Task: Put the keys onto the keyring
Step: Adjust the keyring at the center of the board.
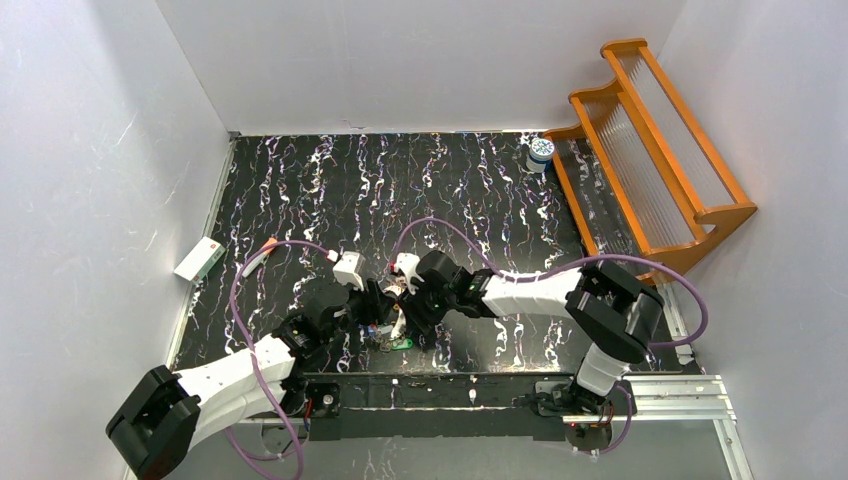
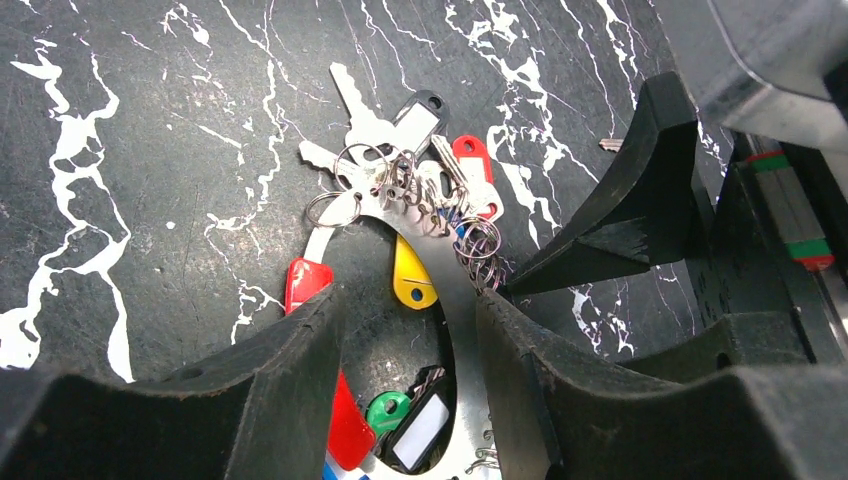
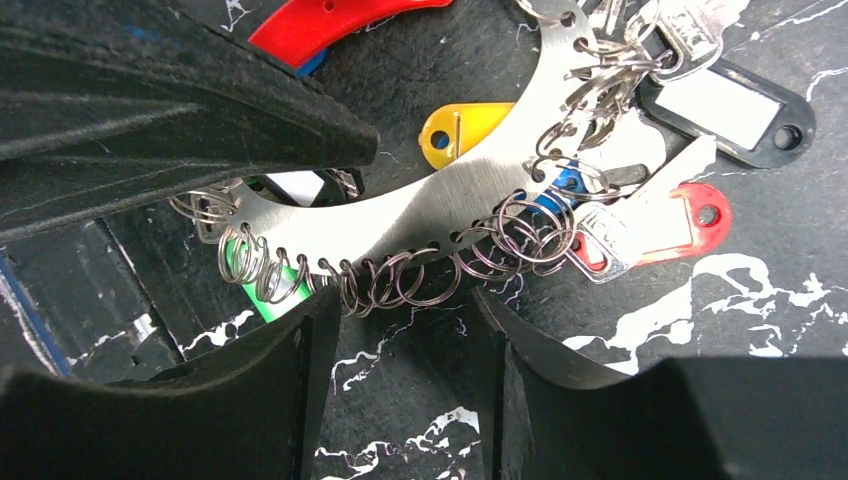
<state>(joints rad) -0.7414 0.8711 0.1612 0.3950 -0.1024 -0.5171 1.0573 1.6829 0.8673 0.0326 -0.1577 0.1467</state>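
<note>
The keyring is a flat curved steel band lined with small wire rings, lying on the black marbled table between the two arms. Keys and red, yellow, green and black tags hang off it. My left gripper is open and straddles the band, which runs along its right finger; the gap holds the yellow tag and green tag. My right gripper is open, with only table between its fingers and its tips at the band's ringed edge. From above, both grippers meet over the bunch.
A white-and-blue jar stands at the back right beside an orange wooden rack. A small white box and an orange-tipped white stick lie at the left. White walls enclose the table.
</note>
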